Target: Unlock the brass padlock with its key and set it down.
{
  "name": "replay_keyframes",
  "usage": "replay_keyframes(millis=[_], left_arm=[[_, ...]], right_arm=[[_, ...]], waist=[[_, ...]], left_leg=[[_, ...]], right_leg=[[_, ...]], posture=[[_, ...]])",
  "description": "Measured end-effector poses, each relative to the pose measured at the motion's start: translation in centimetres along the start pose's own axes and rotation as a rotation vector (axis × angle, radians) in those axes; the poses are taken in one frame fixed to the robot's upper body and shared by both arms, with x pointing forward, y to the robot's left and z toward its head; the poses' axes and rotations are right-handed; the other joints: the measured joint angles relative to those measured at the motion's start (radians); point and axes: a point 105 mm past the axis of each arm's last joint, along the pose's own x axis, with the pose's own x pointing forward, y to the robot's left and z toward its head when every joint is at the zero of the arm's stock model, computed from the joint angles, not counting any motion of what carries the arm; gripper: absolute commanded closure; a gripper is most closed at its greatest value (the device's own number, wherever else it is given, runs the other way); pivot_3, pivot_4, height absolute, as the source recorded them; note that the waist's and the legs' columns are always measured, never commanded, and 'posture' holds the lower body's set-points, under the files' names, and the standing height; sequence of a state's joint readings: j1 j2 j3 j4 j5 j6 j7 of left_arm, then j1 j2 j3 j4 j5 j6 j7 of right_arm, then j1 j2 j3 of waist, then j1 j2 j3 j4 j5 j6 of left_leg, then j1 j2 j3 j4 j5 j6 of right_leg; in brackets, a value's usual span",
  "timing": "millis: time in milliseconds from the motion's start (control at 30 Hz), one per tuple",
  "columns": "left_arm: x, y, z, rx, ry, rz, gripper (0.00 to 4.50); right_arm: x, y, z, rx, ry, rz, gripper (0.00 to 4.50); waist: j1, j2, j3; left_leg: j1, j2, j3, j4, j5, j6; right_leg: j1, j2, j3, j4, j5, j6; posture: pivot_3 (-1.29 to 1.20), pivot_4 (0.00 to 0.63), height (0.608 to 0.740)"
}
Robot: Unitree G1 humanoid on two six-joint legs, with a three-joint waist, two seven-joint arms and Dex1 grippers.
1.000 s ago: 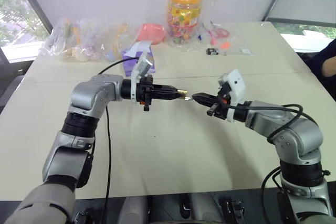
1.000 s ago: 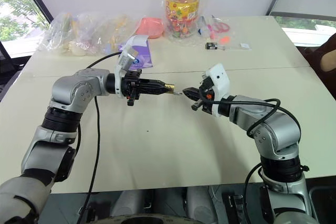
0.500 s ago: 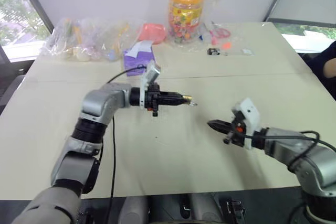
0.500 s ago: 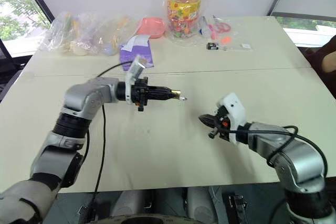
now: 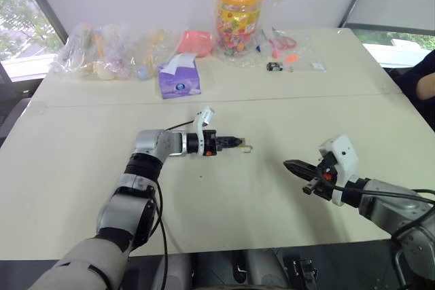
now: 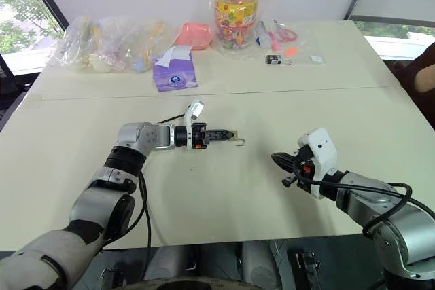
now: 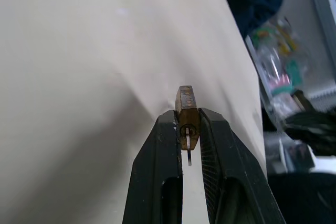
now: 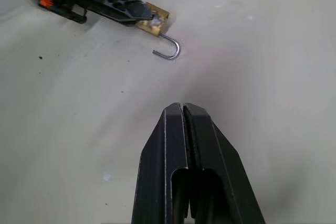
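Note:
The brass padlock (image 8: 153,19) is pinched at the tip of my left gripper (image 5: 234,145), which is shut on it and reaches out low over the table's middle. Its thin silver shackle (image 8: 169,51) hangs open as a hook, pointing away from the fingers. In the left wrist view the padlock (image 7: 187,109) sits between the two black fingers (image 7: 157,171). A thin silver sliver sticks out of its keyhole end; whether that is the key I cannot tell. My right gripper (image 5: 285,163) is shut and shows nothing in it, well to the right of the padlock and apart from it.
A purple tissue pack (image 5: 179,81), clear bags of items (image 5: 102,49), a pink object (image 5: 196,40), a candy jar with an orange lid (image 5: 239,11) and a small black item (image 5: 274,66) line the far side of the beige table (image 5: 224,222). A person's arm (image 5: 425,83) is at the right edge.
My left gripper has sunk toward the table with the padlock and rolled. My right gripper has drawn back to the right and down, away from the padlock.

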State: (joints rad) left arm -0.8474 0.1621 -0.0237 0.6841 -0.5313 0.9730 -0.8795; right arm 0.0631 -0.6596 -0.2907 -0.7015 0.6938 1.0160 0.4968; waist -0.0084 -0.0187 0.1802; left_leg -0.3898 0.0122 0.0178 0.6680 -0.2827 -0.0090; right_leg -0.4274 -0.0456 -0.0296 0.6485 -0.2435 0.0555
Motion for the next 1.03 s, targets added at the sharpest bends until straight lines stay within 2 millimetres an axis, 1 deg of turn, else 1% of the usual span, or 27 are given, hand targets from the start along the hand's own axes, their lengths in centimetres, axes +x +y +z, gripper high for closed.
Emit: replay_keyframes(millis=[167,233,300,367,500,533,633,667,767,833,867,967,1033], left_arm=[[0.1,0.0,0.0,0.016,0.015,-0.001,4.50],[0.0,0.1,-0.3,0.045,0.038,0.006,3.46],[-0.2,0.4,-0.8,0.051,0.050,0.007,2.70],[-0.1,-0.1,-0.7,0.075,0.058,-0.018,1.84],[-0.3,-0.7,-0.5,0.127,0.065,-0.046,0.28],[-0.4,-0.7,-0.3,0.148,0.061,-0.046,0.06],[-1.4,-0.2,0.0,0.272,0.072,-0.010,0.06],[-2.0,0.0,0.1,0.345,0.085,0.007,0.06],[-4.4,0.7,0.2,0.517,0.123,0.050,0.06],[-6.1,0.9,0.3,0.566,0.144,0.063,0.06],[-7.0,0.4,0.2,0.603,0.160,0.043,0.06],[-7.9,-1.5,0.3,0.714,0.200,-0.033,0.06],[-8.5,-2.4,0.1,0.771,0.227,-0.067,0.06]], right_arm=[[0.0,0.0,0.0,0.006,-0.004,-0.008,4.48],[0.0,0.0,0.0,0.007,-0.004,-0.010,4.50],[0.0,0.0,0.0,0.011,-0.004,-0.011,4.50],[0.1,0.0,-0.1,0.011,-0.003,-0.011,4.50],[0.1,0.1,-0.1,0.009,0.000,-0.007,4.50],[0.1,0.1,0.0,0.006,0.000,-0.006,4.50],[0.0,0.0,0.0,-0.009,0.009,-0.007,4.50],[-0.1,0.0,0.0,-0.018,0.015,-0.005,4.50],[-0.4,-0.1,0.2,-0.054,0.035,0.006,4.50],[-0.6,-0.2,0.4,-0.080,0.047,0.014,4.50],[-0.8,-0.3,0.4,-0.096,0.057,0.023,4.50],[-1.1,-0.2,0.8,-0.135,0.069,0.046,4.50],[-1.3,-0.1,0.9,-0.159,0.080,0.064,4.50]], waist=[[0.000,0.000,0.000],[0.000,0.000,0.000],[-0.002,0.000,0.000],[0.000,0.000,0.000],[0.000,0.000,-0.001],[-0.001,-0.001,-0.001],[-0.006,-0.001,-0.002],[-0.008,-0.001,-0.002],[-0.008,-0.001,-0.001],[-0.004,-0.001,-0.001],[-0.002,-0.001,-0.001],[0.010,-0.001,-0.001],[0.017,-0.001,-0.001]], left_leg=[[0.000,0.000,0.000,0.000,0.000,0.000],[0.000,0.000,0.000,0.000,0.000,0.000],[0.000,0.000,0.000,0.000,0.000,0.000],[0.000,0.000,0.000,0.000,0.000,0.000],[0.002,0.000,0.000,0.000,0.000,0.000],[0.002,0.000,0.000,0.000,0.000,0.000],[0.003,0.002,0.001,0.000,0.000,0.000],[0.004,0.003,0.002,-0.001,0.000,0.000],[0.005,0.004,0.002,-0.002,0.000,0.000],[0.003,0.004,0.001,-0.002,0.000,0.000],[0.002,0.004,0.001,-0.002,0.000,0.000],[0.000,0.002,0.002,-0.001,0.000,0.000],[-0.001,0.001,0.003,-0.001,0.000,0.000]], right_leg=[[0.000,0.000,0.000,0.000,0.000,0.000],[0.000,0.000,0.000,0.000,0.000,0.000],[0.000,0.000,0.000,0.000,0.000,0.000],[0.000,0.000,0.001,0.000,0.000,0.000],[0.001,0.000,0.001,0.000,0.000,0.000],[0.002,0.000,0.001,0.000,0.000,-0.001],[0.002,0.001,0.001,0.000,0.001,-0.002],[0.002,0.001,0.002,0.000,0.001,-0.002],[0.001,0.002,0.002,0.000,0.001,-0.003],[0.000,0.003,0.002,0.000,0.001,-0.003],[-0.001,0.003,0.002,0.000,0.001,-0.003],[-0.001,0.001,0.002,-0.002,0.001,-0.003],[-0.001,-0.001,0.002,-0.003,0.001,-0.003]], posture=[[0.00,0.150,0.737],[0.00,0.150,0.737],[0.00,0.150,0.737],[0.00,0.150,0.737],[0.00,0.150,0.737],[0.00,0.150,0.737],[0.00,0.150,0.737],[0.00,0.150,0.737],[0.00,0.150,0.737],[0.00,0.150,0.737],[0.00,0.150,0.737],[0.00,0.150,0.737],[0.00,0.150,0.737]])
